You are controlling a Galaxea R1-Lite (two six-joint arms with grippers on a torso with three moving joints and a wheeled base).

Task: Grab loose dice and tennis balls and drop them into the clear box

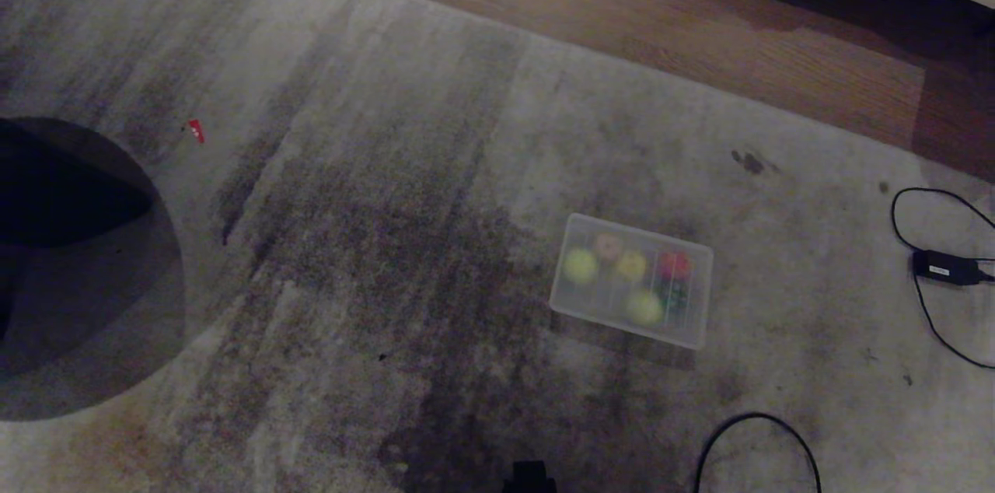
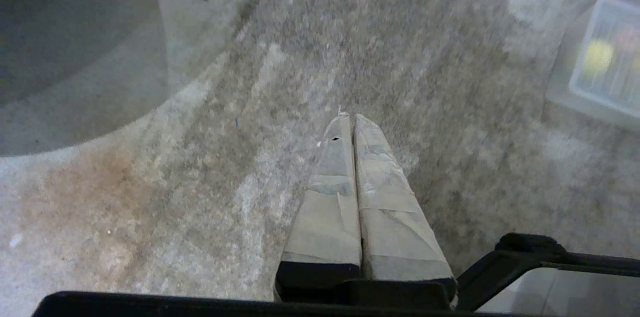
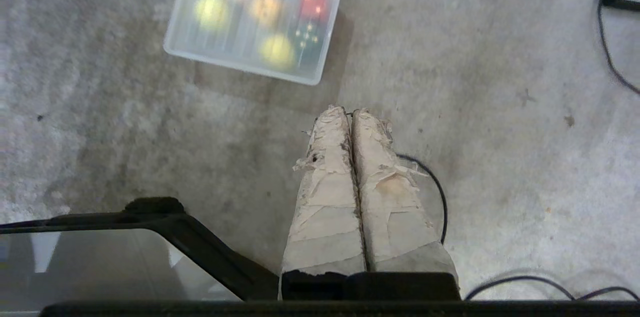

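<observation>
- The clear box (image 1: 631, 279) sits on the grey carpet (image 1: 373, 260), right of centre in the head view, with what looks like a ribbed clear lid (image 3: 250, 22) over it, blurring the contents.
- Inside show two yellow-green tennis balls (image 1: 580, 266), a yellowish-orange piece and a pinkish one that may be dice (image 1: 630, 266), plus a red die (image 3: 314, 5) and a dark green die (image 3: 307, 39) with pale pips. No ball or die lies loose on the carpet in any view.
- Judging by looks, the balls are light, fuzzy and springy, so they would grip well across the middle; the dice look hard and smooth, best pinched on two opposite flat faces. The thin plastic box would likely flex and slide if nudged.
- The left gripper (image 2: 350, 119) hangs over bare carpet, its taped fingers pressed together and holding nothing; the box is off to one side in its view.
- The right gripper (image 3: 351, 112) is likewise clenched and holding nothing, hanging above the carpet just short of the box.
- The carpet is stained and streaked with dark patches; its pile should stop things rolling far.
- A wooden floor (image 1: 699, 34) borders it on the far side, a power adapter (image 1: 944, 267) with black cable lies to the right, and a small red scrap (image 1: 195, 131) lies to the left.
</observation>
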